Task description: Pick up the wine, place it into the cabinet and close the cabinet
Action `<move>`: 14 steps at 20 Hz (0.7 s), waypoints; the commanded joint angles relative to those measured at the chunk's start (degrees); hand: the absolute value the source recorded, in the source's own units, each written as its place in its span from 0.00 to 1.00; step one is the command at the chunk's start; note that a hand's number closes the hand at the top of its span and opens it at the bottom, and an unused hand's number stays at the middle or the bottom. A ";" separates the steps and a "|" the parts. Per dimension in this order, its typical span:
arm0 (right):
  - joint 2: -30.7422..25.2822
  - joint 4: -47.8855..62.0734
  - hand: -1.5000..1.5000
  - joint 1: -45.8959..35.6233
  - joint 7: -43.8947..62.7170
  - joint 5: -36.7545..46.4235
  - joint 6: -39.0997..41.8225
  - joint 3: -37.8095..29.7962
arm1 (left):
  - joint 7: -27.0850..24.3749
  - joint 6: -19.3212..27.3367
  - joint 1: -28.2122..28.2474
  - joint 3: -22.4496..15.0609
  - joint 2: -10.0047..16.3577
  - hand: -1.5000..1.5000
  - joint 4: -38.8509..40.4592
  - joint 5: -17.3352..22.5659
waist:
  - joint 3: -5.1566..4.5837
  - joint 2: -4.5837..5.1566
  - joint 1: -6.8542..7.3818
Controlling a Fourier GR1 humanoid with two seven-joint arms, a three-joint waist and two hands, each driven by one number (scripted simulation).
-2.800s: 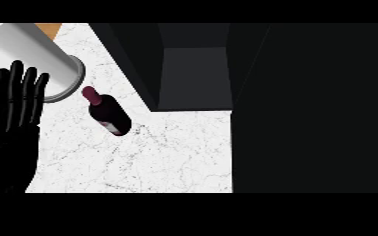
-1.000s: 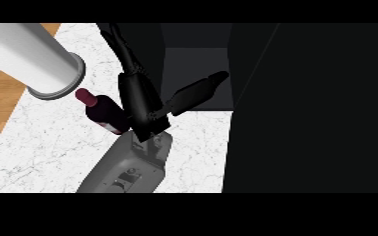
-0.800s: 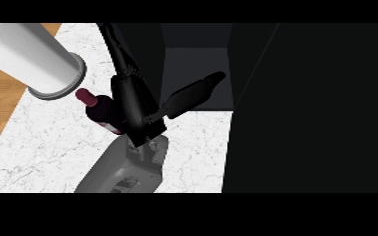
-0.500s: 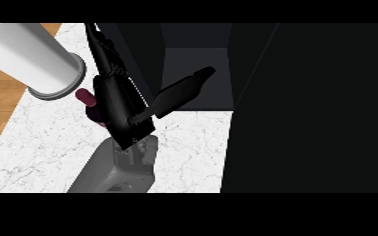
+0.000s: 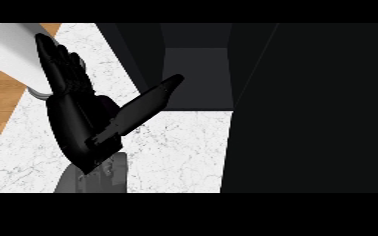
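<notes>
My left hand (image 5: 74, 125) reaches in from the lower edge over the white marble counter (image 5: 177, 150). Its fingers (image 5: 63, 70) point straight away from me and its thumb (image 5: 144, 105) spreads out to the right. The hand is open. It lies over the spot where the dark red wine bottle lay, and the bottle is now hidden beneath it. The dark cabinet (image 5: 196, 75) stands open at the back, its grey inside just right of the thumb tip. My right hand shows nowhere.
A large white cylinder (image 5: 18, 60) lies at the far left, right beside the fingers. A tall black panel (image 5: 303, 110) fills the right side of the view. A strip of wooden surface (image 5: 9, 100) shows at the left edge.
The hand has slid left and a little nearer to me, from beside the bottle to over it. The bottle's red neck, visible before, is now covered.
</notes>
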 commanded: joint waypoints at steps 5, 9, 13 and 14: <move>-0.82 -4.61 0.00 -2.21 3.32 -4.25 0.42 -3.50 | -2.73 0.04 8.78 0.09 0.07 0.00 -5.71 4.44 | -0.01 0.13 0.00; 0.87 -7.44 0.00 -1.94 6.18 0.69 -1.61 1.90 | -11.98 5.24 10.76 1.95 3.94 0.00 -0.07 16.18 | -0.10 0.22 -0.40; 0.48 -8.55 0.00 -0.61 6.10 1.53 -1.42 2.76 | -17.84 3.81 14.66 2.96 6.92 0.00 -1.09 26.71 | -0.14 0.21 -0.53; 0.71 -7.19 0.00 -6.13 10.41 1.49 -3.46 1.82 | -18.09 3.11 14.60 3.25 5.83 0.00 -1.39 25.59 | -0.10 0.18 -0.14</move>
